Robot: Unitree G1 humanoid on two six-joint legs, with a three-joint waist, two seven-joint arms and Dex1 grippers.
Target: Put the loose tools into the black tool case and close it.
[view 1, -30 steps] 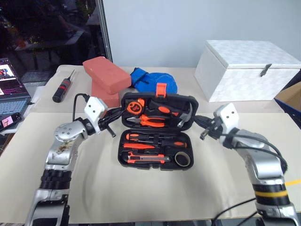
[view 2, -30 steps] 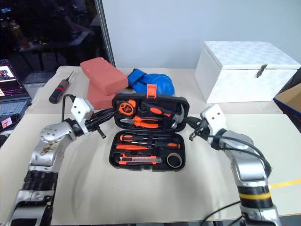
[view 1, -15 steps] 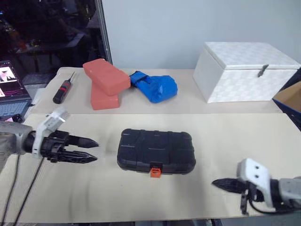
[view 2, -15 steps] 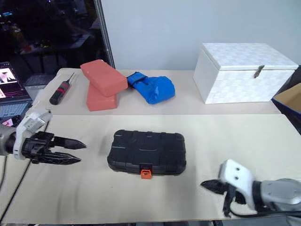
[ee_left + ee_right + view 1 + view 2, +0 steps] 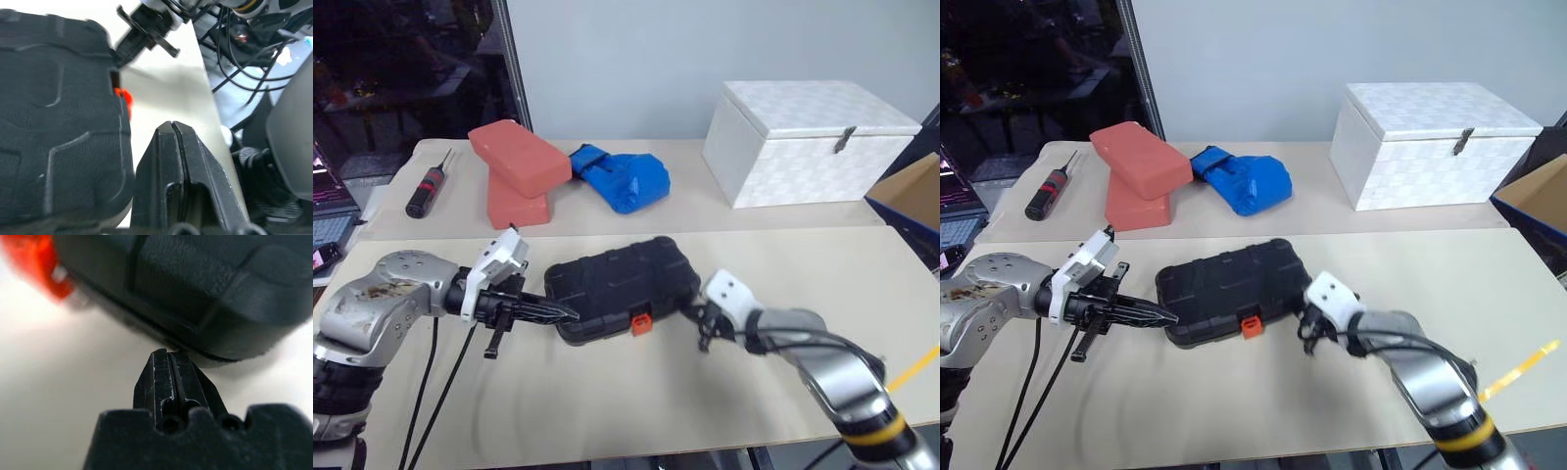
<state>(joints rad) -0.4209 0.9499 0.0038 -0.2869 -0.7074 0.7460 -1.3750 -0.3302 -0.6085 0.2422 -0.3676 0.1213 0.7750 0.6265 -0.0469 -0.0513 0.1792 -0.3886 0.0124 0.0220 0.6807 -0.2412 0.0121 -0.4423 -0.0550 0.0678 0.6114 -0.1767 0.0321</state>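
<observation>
Left end effector (image 5: 570, 314) and right end effector (image 5: 688, 311) flank the closed black tool case (image 5: 617, 286).

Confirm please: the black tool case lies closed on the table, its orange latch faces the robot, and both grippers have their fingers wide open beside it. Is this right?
Not quite. The black tool case is closed and its orange latch faces the robot, but the left gripper and the right gripper both have their fingers pressed shut, as each wrist view shows.

black tool case (image 5: 619, 286) with orange latch (image 5: 641, 322), two red bricks (image 5: 517, 168), blue cloth (image 5: 619, 178), white woven-pattern box (image 5: 803, 143).
</observation>
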